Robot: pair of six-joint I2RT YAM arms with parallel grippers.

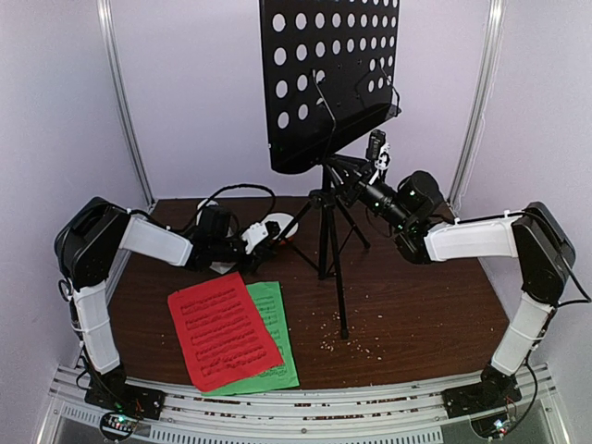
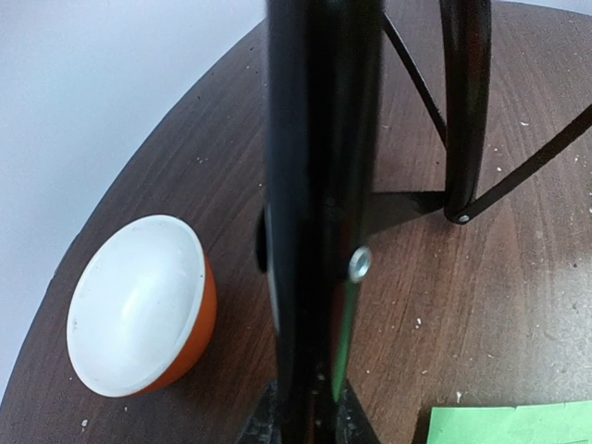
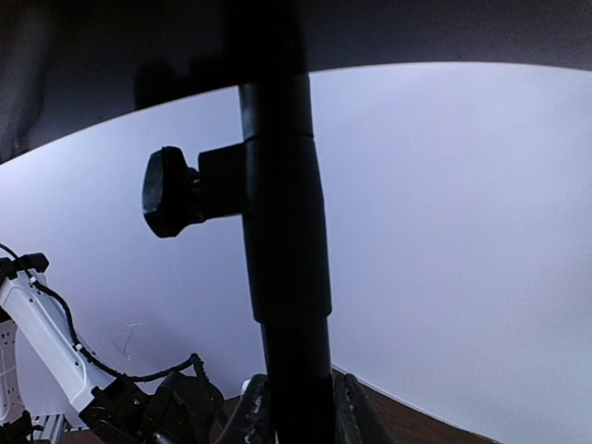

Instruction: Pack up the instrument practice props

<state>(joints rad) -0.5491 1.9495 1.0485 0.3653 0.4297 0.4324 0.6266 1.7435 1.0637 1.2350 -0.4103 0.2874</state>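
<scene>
The black music stand (image 1: pixel 326 217) stands mid-table on its tripod, its perforated desk (image 1: pixel 333 74) tilted at the top. My left gripper (image 1: pixel 262 233) is low at the stand's left leg (image 2: pixel 314 185) and is shut on it (image 2: pixel 310 421). My right gripper (image 1: pixel 359 188) is high up just under the desk and shut round the stand's pole (image 3: pixel 282 231), its fingers (image 3: pixel 351 416) pressed to both sides. A clamp knob (image 3: pixel 171 192) sticks out left of the pole. A red page (image 1: pixel 222 328) lies over a green page (image 1: pixel 277 314) at the front left.
A small white-and-orange bowl (image 2: pixel 139 305) sits on the brown table (image 1: pixel 416 305) just left of the held leg. The other tripod legs and braces (image 2: pixel 462 111) spread to the right. Crumbs (image 1: pixel 356 347) dot the table by the front leg. Walls close in behind.
</scene>
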